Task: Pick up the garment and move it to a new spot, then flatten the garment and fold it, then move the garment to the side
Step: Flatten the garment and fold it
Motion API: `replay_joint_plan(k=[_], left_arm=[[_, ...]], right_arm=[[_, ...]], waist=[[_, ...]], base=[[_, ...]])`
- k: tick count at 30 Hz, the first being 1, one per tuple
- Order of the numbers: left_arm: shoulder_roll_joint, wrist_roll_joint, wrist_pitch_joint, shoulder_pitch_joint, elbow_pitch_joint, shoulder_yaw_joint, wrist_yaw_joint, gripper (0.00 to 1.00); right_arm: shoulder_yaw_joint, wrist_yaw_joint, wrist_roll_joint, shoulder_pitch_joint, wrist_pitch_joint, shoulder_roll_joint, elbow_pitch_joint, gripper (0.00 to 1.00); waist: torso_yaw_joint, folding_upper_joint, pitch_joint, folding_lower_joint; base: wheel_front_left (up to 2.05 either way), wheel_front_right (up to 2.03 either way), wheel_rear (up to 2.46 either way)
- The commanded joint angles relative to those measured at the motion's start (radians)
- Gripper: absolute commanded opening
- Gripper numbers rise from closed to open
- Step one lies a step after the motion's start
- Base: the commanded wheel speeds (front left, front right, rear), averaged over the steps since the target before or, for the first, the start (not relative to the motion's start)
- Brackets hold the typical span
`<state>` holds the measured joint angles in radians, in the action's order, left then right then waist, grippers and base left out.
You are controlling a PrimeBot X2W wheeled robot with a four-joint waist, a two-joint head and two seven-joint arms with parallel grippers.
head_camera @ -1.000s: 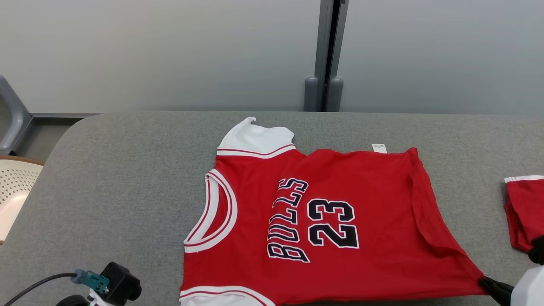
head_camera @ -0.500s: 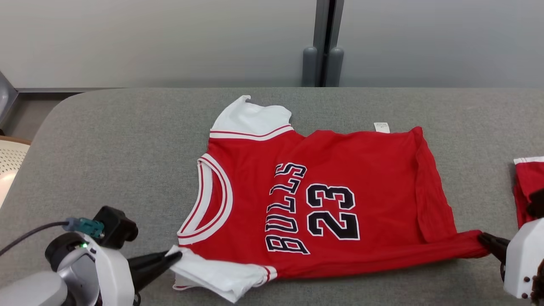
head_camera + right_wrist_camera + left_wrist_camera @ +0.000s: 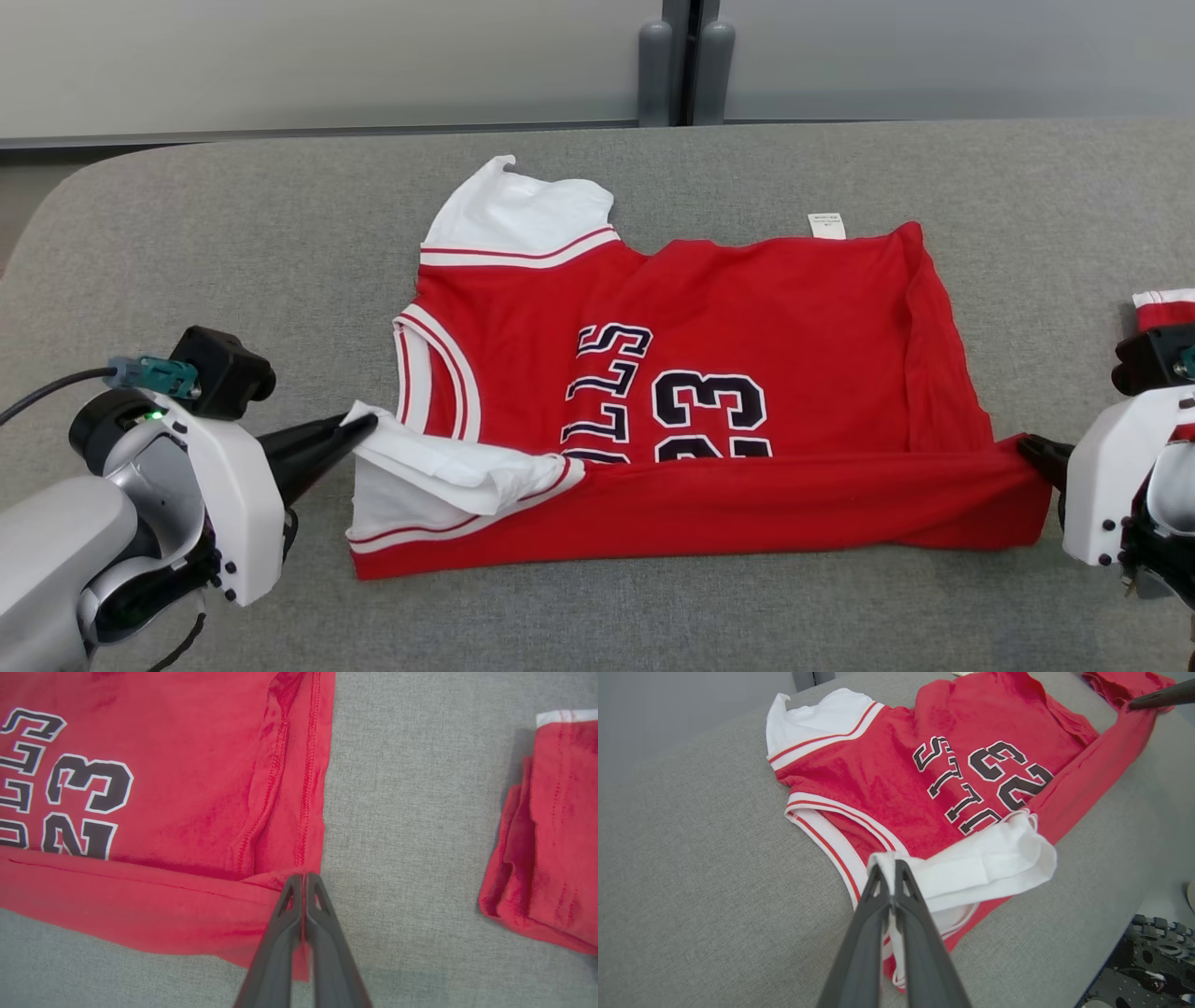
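Note:
The garment (image 3: 709, 345) is a red jersey with white sleeves and a black "BULLS 23" print, spread on the grey table (image 3: 233, 233). Its near edge is lifted and folded over the print, covering the lower part of the letters. My left gripper (image 3: 359, 425) is shut on the near white sleeve (image 3: 971, 868), pinched at its corner in the left wrist view, gripper (image 3: 889, 868). My right gripper (image 3: 1027, 448) is shut on the red hem corner (image 3: 280, 886), seen between its fingers in the right wrist view, gripper (image 3: 303, 877). The strip between both grippers is taut.
A second folded red garment (image 3: 1162, 308) lies at the table's right edge, close to my right wrist; it is garment (image 3: 546, 830) in the right wrist view. A grey wall with a vertical post (image 3: 677, 56) stands behind the table. Bare cloth-covered table lies left of and behind the jersey.
Both grippers have carried the jersey's near edge away from me, folding it over the lower print. The head camera has tilted down, so the whole scene sits higher in view.

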<state>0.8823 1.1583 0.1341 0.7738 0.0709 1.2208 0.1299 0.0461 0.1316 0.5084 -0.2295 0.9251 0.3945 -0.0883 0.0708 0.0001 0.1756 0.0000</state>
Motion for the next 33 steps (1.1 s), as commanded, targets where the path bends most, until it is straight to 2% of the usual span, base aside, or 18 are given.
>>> replay_joint_plan(k=[1, 14, 15, 16, 17, 18, 23, 30, 33], left_arm=[[-0.005, -0.008, -0.012, 0.023, 0.019, 0.002, 0.001, 0.00], [-0.069, -0.014, -0.028, 0.090, 0.137, 0.048, 0.001, 0.00], [-0.073, -0.018, -0.026, 0.092, 0.151, 0.048, 0.001, 0.00], [-0.077, -0.027, -0.022, 0.094, 0.166, 0.050, 0.001, 0.33], [-0.085, -0.033, -0.023, 0.095, 0.181, 0.052, 0.001, 0.83], [-0.093, -0.031, -0.032, 0.092, 0.196, 0.052, 0.001, 1.00], [-0.139, 0.020, -0.133, 0.064, 0.286, 0.018, 0.001, 1.00], [-0.200, 0.044, -0.355, 0.007, 0.381, -0.067, -0.021, 1.00], [-0.217, 0.057, -0.386, -0.019, 0.381, -0.115, -0.037, 1.00]], right_arm=[[0.009, -0.002, -0.004, -0.018, -0.020, 0.005, -0.011, 0.00], [0.077, -0.002, 0.011, -0.111, -0.185, 0.009, -0.135, 0.00], [0.073, -0.002, 0.010, -0.117, -0.202, 0.002, -0.148, 0.93], [0.077, -0.002, 0.012, -0.121, -0.217, -0.003, -0.159, 1.00], [0.085, -0.002, 0.017, -0.122, -0.227, -0.007, -0.171, 1.00], [0.089, -0.001, 0.019, -0.126, -0.238, -0.007, -0.180, 1.00], [0.085, -0.001, 0.009, -0.123, -0.356, -0.006, -0.210, 1.00], [0.071, -0.001, 0.018, -0.079, -0.637, -0.023, -0.202, 1.00], [0.071, -0.001, 0.005, -0.058, -0.731, -0.027, -0.194, 1.00]], waist=[[-0.009, -0.0001, 0.010, 0.0000], [-0.039, -0.0001, 0.050, 0.0000], [-0.040, -0.0001, 0.053, 0.0000], [-0.040, -0.0001, 0.054, 0.0000], [-0.039, -0.0001, 0.055, 0.0000], [-0.039, -0.0001, 0.054, 0.0000], [-0.028, -0.0001, 0.033, 0.0000], [-0.011, -0.0001, -0.021, 0.0000], [-0.005, -0.0001, -0.040, 0.0000]], base=[[0.00, 0.00, 0.00], [0.00, 0.00, 0.00], [0.00, 0.00, 0.00], [0.00, 0.00, 0.00], [0.00, 0.00, 0.00], [0.00, 0.00, 0.00], [0.00, 0.00, 0.00], [0.00, 0.00, 0.00], [0.00, 0.00, 0.00]])
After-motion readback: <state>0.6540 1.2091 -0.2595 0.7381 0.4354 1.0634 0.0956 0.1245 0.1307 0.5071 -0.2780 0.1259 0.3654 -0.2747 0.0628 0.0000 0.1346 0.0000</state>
